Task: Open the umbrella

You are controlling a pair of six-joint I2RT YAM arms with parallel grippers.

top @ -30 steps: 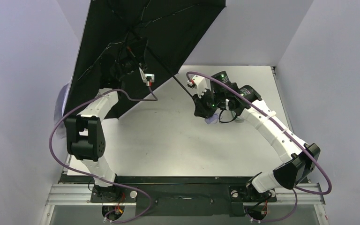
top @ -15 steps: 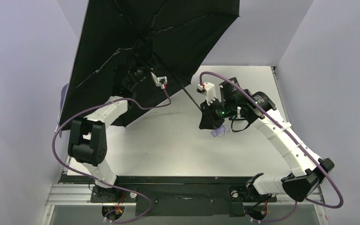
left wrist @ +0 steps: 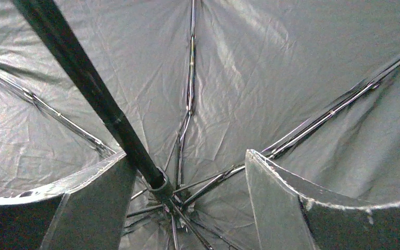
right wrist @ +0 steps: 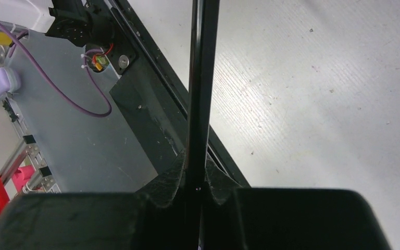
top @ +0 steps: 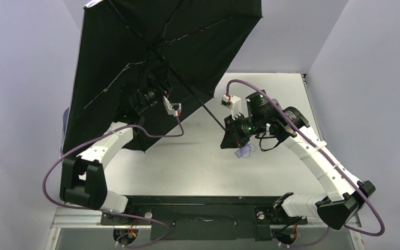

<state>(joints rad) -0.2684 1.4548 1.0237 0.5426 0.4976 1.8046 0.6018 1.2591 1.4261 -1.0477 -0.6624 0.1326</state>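
Observation:
The umbrella (top: 135, 57) stands spread at the back left, its black underside (left wrist: 239, 78) and ribs facing me. Its thin black shaft (top: 198, 101) slants down to my right gripper (top: 230, 134), which is shut on it; the fingers (right wrist: 173, 179) pinch the shaft (right wrist: 200, 78). The small lavender handle (top: 245, 152) pokes out just below that gripper. My left gripper (top: 155, 75) is up under the canopy with its jaws wide apart. In the left wrist view my left gripper (left wrist: 182, 166) straddles the runner (left wrist: 159, 183), and the shaft (left wrist: 83, 78) passes close by the left finger (left wrist: 94, 203).
Pale walls close in the white table (top: 198, 161) on the left, back and right. The black base rail (top: 198, 200) with both arm mounts runs along the near edge. Purple cables (top: 161, 133) loop off each wrist. The canopy covers the table's back left.
My left gripper has opened and let go near the runner, and its arm has drawn back. The canopy has shifted and tilted. The right arm has shifted slightly, still gripping the shaft.

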